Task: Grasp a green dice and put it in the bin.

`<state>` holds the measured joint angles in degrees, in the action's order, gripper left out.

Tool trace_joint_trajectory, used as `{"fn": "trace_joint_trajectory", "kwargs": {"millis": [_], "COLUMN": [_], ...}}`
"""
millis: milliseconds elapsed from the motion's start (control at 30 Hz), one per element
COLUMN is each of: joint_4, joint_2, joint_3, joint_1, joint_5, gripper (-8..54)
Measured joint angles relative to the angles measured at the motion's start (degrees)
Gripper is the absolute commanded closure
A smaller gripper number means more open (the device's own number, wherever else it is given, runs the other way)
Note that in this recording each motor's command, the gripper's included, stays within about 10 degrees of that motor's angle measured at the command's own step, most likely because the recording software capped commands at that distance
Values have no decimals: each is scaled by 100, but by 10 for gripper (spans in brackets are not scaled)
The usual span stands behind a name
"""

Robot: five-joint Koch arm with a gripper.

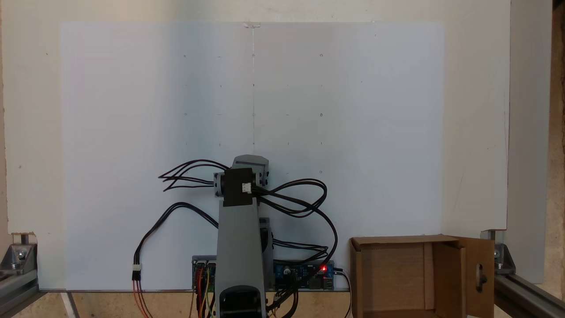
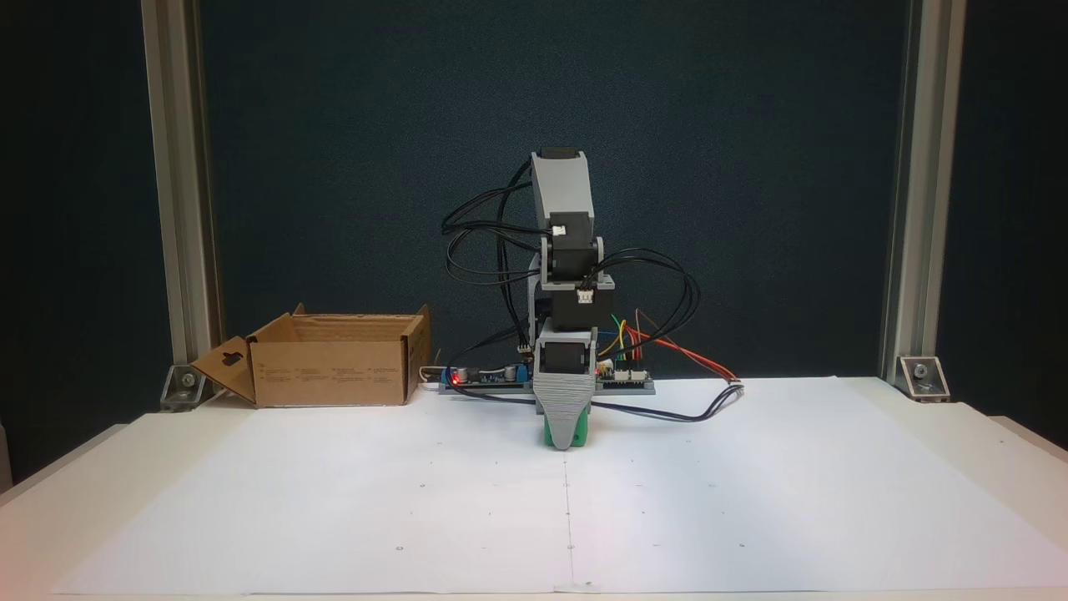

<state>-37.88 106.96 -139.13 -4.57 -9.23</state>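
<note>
Green dice (image 2: 555,433) sits low at the tip of the gripper (image 2: 566,438), green showing on both sides of the grey finger, at or just above the white sheet (image 2: 334,501); gripper clenched on it; arm folded over its base; bin (image 2: 334,367) well apart to the left in that fixed view, open-topped (image 1: 397,265).

This looks like a lab or hobby robotics test rig rather than a home room. A bench (image 2: 959,434) is covered by a large white paper sheet (image 2: 417,517) marked with a grid of small dots and a centre line. Aluminium extrusion posts (image 2: 914,192) bolted with corner brackets (image 2: 922,376) frame it, against a dark backdrop (image 2: 334,125). Bare circuit boards (image 2: 480,376) with a lit red LED and loose jumper wires (image 2: 667,346) sit at the base of a grey 3D-printed arm (image 2: 563,250).
</note>
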Motion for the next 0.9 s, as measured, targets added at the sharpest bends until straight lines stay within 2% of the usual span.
{"fn": "trace_joint_trajectory", "kwargs": {"millis": [133, 167, 200, 300, 633, 900], "joint_4": [62, 70, 88, 141, 35, -2320], "joint_2": [0, 0, 0, 9, 18, 114], "joint_3": [0, 0, 0, 9, 88, 2285], "joint_1": [0, 0, 0, 0, -79, -149], "joint_5": [0, 0, 9, 0, 0, 0], "gripper": [170, 187, 240, 336, 340, 340]}}
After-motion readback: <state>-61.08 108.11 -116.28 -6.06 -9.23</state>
